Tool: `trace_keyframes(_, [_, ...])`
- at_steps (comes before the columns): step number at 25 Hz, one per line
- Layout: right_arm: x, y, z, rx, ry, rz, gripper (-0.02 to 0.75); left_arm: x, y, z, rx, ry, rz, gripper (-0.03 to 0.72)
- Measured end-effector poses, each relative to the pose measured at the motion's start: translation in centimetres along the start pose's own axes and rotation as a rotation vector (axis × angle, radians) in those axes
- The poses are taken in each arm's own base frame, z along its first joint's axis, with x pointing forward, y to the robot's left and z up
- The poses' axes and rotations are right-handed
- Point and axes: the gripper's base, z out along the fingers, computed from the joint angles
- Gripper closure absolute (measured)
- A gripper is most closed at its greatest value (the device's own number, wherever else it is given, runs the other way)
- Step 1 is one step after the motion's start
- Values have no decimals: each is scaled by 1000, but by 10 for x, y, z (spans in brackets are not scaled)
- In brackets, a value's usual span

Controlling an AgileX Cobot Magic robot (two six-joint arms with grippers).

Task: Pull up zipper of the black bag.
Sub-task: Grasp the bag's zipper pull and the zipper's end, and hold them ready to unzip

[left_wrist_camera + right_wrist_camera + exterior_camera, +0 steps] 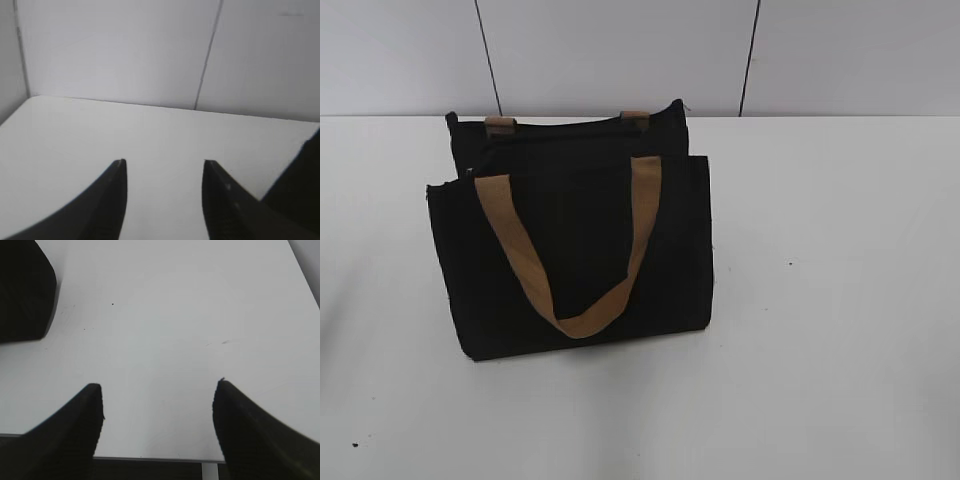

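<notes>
Black bag (575, 250) stands untouched on the white table (840, 300).
I hold both grippers, left (164, 167) and right (159, 390), open and empty, ready to approach its top edge.

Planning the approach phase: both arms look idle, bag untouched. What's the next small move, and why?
Probably bring the left end effector toward the black bag, aiming for the top edge at its left end. Both end effectors are open over bare table, the right end effector too, and neither touches the bag. The zipper pull is too small to make out clearly, so close in before committing to a grasp.
</notes>
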Motion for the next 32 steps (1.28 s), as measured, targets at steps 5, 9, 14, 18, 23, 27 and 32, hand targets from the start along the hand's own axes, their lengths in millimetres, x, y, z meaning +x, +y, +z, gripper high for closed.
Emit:
trace_keyframes(5, [0,0,0,0,0,0,213,18,-25,23,237,19,105,322])
trace_keyframes(9, [0,0,0,0,0,0,213,42,-35,40,358,78,129,340])
trace_keyframes(14, [0,0,0,0,0,0,213,69,-46,63,521,196,198,342])
trace_keyframes(18, [0,0,0,0,0,0,213,85,-53,85,621,254,243,361])
trace_keyframes(23, [0,0,0,0,0,0,213,99,-58,111,689,244,221,402])
trace_keyframes(27, [0,0,0,0,0,0,213,112,-61,125,730,224,183,409])
trace_keyframes(32, [0,0,0,0,0,0,213,121,-64,134,772,179,144,422])
